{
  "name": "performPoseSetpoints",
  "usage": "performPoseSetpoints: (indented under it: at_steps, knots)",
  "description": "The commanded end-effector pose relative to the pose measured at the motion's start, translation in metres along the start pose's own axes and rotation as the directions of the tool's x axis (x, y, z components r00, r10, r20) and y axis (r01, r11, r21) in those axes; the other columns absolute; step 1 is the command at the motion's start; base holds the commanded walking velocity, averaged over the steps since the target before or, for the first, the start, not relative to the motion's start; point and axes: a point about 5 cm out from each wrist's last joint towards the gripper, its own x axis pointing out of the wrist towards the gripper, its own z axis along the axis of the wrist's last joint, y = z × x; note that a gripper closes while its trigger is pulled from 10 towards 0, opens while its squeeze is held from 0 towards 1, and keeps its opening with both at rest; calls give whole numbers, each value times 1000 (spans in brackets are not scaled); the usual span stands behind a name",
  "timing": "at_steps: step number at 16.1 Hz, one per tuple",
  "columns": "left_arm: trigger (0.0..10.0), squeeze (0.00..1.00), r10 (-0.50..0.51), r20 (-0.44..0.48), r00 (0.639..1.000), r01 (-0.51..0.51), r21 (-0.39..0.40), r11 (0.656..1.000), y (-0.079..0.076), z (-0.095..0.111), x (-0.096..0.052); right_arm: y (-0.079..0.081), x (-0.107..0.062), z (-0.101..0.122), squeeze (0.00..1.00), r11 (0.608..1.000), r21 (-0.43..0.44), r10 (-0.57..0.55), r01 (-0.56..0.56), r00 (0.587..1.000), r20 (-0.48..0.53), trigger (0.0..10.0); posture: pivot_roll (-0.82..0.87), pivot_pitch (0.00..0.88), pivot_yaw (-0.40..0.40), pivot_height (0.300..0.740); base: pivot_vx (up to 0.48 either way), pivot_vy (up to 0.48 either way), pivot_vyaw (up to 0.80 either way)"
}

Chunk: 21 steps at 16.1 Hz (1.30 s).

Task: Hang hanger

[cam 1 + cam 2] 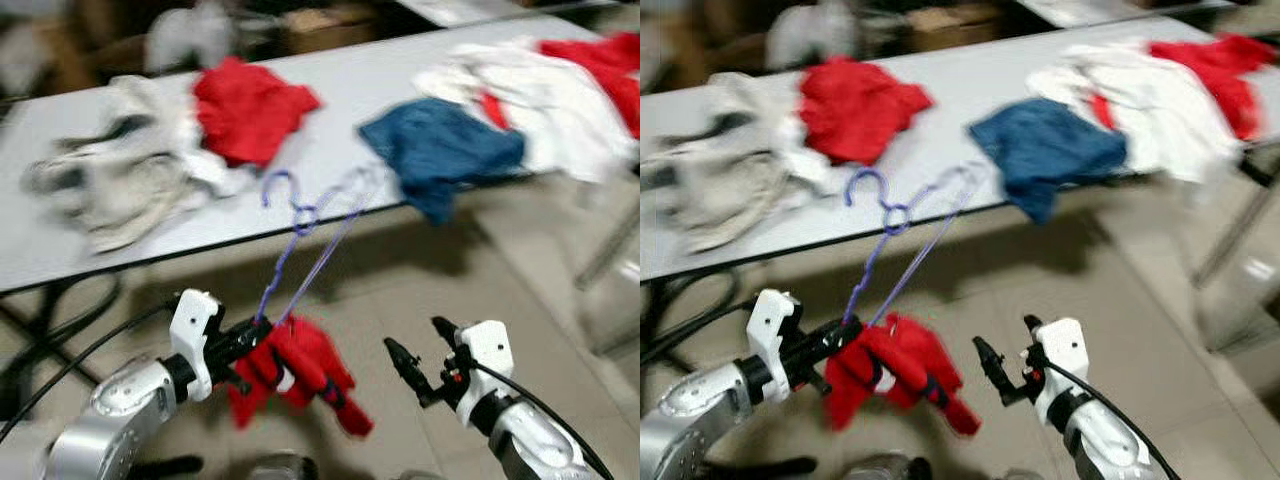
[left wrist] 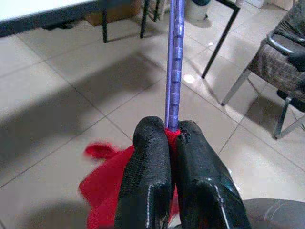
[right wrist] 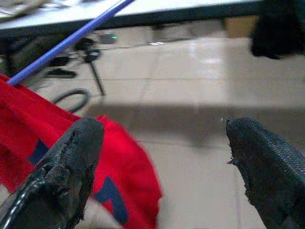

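Left eye view: left end effector (image 1: 252, 333) pinching purple hanger (image 1: 300, 250) with red garment (image 1: 300, 375); right end effector (image 1: 420, 365) spread.

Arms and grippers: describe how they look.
Both arms are silver metal with rounded joints. Each wrist carries a white housing, from which a black cable trails back. The left gripper and right gripper each have two long black fingers with textured, rubbery pads.

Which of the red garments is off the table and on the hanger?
The red garment hanging from the purple hanger that the left gripper grips; the other red ones lie on the table.
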Motion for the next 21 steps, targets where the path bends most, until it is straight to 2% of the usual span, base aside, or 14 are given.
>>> performPoseSetpoints:
  at_steps: [1,2,4,6,7,8,9,10,12,13,16,18,21]
  knots:
    - [10000,0,-27,11,1000,26,44,999,0,9,5,-5,5,4,0,1000,-28,-6,6,1000,22,10000,-82,0,93,740,0,0,800]
    - [10000,0,-10,-12,1000,11,79,997,3,8,10,-12,9,7,0,998,-52,-33,35,999,40,10000,-73,0,85,740,0,0,800]
    - [10000,0,16,-38,999,-12,101,995,4,7,11,-22,12,12,0,998,-43,-51,53,996,68,10000,-67,0,74,740,0,0,800]
    - [10000,0,79,-5,997,-79,76,994,10,5,13,-26,12,13,0,995,-81,-49,53,997,55,10000,-71,0,51,740,0,0,800]
    - [10000,0,103,8,995,-103,49,993,10,5,13,-29,12,15,0,995,-71,-63,68,996,63,10000,-75,0,50,740,0,0,800]
    - [10000,0,131,-9,991,-130,17,991,11,-1,12,-33,11,16,0,995,-66,-73,78,995,70,10000,-74,0,42,740,0,0,800]
    - [10000,0,123,-16,992,-123,28,992,8,-4,12,-36,10,15,0,993,-72,-90,94,994,69,10000,-66,0,28,740,0,0,800]
    - [10000,0,121,-23,992,-120,40,992,6,-5,12,-38,10,15,0,993,-52,-99,103,992,75,10000,-65,0,25,740,0,0,800]
    - [10000,0,147,32,989,-148,28,989,7,0,11,-33,11,17,0,998,-31,-54,57,995,80,10000,-63,0,18,740,0,0,800]
    - [10000,0,123,37,992,-125,60,990,5,2,10,-29,12,19,0,999,-33,-21,24,996,83,10000,-64,0,24,740,0,0,800]
    - [10000,0,91,47,995,-93,56,994,3,4,9,-23,9,18,0,999,-38,14,-11,997,82,10000,-70,0,39,740,0,0,800]
    - [10000,0,112,51,992,-112,5,994,6,4,13,-28,8,17,0,999,-30,-13,15,997,80,10000,-76,0,26,740,0,0,800]
    - [10000,0,92,97,991,-95,24,995,6,13,18,-33,11,24,0,999,-30,-26,29,995,100,10000,-94,0,34,740,0,0,800]
